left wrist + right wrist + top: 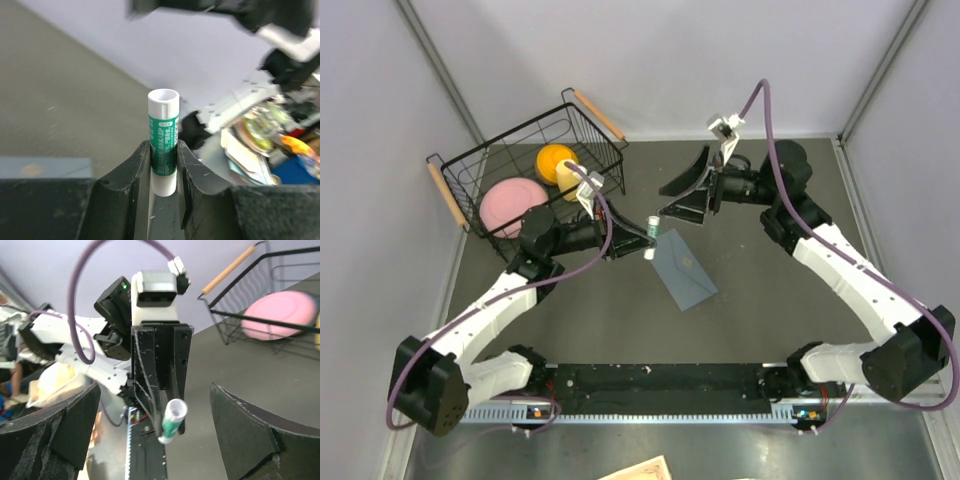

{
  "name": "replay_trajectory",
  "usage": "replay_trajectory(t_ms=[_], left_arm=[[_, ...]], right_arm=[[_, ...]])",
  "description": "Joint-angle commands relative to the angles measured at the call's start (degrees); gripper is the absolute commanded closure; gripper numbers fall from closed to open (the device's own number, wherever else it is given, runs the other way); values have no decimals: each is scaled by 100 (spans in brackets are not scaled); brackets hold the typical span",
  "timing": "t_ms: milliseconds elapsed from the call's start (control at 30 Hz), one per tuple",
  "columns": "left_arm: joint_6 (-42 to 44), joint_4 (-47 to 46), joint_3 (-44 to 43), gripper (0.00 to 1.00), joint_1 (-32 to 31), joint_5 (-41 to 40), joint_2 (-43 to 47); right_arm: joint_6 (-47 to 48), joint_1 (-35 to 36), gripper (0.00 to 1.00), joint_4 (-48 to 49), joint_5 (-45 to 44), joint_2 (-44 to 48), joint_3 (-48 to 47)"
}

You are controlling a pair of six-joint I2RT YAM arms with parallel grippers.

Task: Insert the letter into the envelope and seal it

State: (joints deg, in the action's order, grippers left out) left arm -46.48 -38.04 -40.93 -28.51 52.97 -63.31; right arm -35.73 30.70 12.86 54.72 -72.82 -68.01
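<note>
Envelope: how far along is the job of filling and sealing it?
Done: the envelope lies flat on the table. Whether the letter is inside, I cannot tell. In hand: the left end effector grips a glue stick upright, close to the envelope's far corner. The right end effector stands open and empty. Left: gluing and sealing, as far as can be seen.

Left arm [490, 305] and right arm [850, 275]: white shells, black joints and bases. Purple cable [765, 110] loops along each. Black fingers [47, 432], scratched, pale-flecked. Green light [124, 286] on left wrist.
</note>
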Motion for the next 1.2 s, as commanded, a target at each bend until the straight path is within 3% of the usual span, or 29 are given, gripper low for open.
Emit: replay_trajectory(t_ms=[0,33,133,167,233,400,500,667,1000,1167], left_arm=[[1857,2682,-257,100,556,-541,301],[2645,3689,-345,100,644,-655,310],[3738,5107,-591,100,786,-1707,258],[3943,5366,-696,100,795,-2329,188],[4599,5911,-759,100,812,-2703,91],[5078,5984,-531,100,812,-4020,-383],[5097,6010,-539,100,812,-4390,-866],[5078,5756,-548,100,812,-4655,-1622],[4675,5483,-829,100,812,-4954,-2739],[4665,5571,-935,89,812,-5042,-2924]], right_arm=[[750,-371,10,-739,-347,74,-704],[960,-502,6,-785,-374,109,-714],[1373,-679,1,-1056,-681,259,-714],[1480,-688,1,-1171,-865,303,-714],[1734,-679,1,-1538,-1366,417,-705],[2078,-697,1,-1918,-2561,769,-249],[2376,-697,1,-2585,-2449,620,-397],[2553,-697,1,-3421,-2414,417,-477],[2562,-705,1,-3615,-2361,417,-318],[2544,-697,1,-3651,-2343,374,-327]])
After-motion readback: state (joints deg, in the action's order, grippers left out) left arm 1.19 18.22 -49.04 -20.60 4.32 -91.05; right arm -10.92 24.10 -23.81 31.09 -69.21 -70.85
